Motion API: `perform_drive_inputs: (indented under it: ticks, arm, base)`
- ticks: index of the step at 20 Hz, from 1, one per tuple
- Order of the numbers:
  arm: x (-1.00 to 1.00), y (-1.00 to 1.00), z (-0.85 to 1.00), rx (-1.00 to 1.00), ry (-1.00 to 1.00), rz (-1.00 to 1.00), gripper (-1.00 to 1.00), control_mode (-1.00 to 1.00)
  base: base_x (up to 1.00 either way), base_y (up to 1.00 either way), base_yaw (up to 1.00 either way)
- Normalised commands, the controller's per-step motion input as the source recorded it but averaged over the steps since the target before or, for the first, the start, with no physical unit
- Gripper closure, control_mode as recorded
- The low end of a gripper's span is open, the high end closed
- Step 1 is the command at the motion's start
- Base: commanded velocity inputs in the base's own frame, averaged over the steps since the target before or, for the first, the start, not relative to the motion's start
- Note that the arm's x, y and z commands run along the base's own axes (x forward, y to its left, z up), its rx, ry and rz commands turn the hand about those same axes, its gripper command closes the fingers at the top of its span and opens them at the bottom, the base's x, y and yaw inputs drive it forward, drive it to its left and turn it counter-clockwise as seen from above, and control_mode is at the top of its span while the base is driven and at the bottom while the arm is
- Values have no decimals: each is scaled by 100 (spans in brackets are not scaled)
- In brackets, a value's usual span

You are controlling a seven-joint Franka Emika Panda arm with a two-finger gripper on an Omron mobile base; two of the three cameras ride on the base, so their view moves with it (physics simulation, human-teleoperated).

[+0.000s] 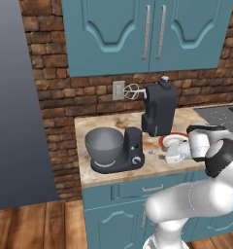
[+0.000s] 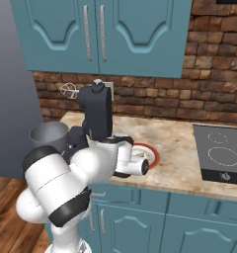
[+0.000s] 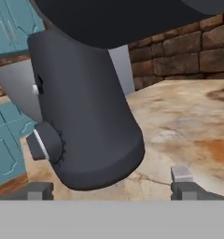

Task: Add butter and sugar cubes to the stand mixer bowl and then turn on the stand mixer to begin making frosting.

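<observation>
Arm (image 1: 201, 194) bent low — jaws wide, level with stand mixer (image 3: 86, 121) column.

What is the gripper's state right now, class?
Gripper: open, holding nothing, low over the counter by the stand mixer.

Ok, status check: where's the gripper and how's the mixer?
Gripper open, empty, low over the counter, facing the stand mixer column. Mixer head tilted up; stand mixer bowl seated on its base. Red-rimmed plate beside the hand.
</observation>
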Motion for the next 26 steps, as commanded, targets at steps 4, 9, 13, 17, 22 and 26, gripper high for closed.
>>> perform_drive_inputs:
  ticks: [4,9,13,17,22,26]
  arm:
    - [33,0,-9,0,-5,-4,-100,-100]
    - [25,0,-14,0,-4,-4,-100,-100]
    - [28,0,-19,0,-3,-2,-100,-100]
    - [29,0,-17,0,-3,-2,-100,-100]
    - [29,0,-22,0,-1,-2,-100,-100]
    - [32,0,-26,0,0,-1,-100,-100]
  base:
    - [0,0,0]
    - [0,0,0]
    - [0,0,0]
    - [0,0,0]
    - [0,0,0]
    - [0,0,0]
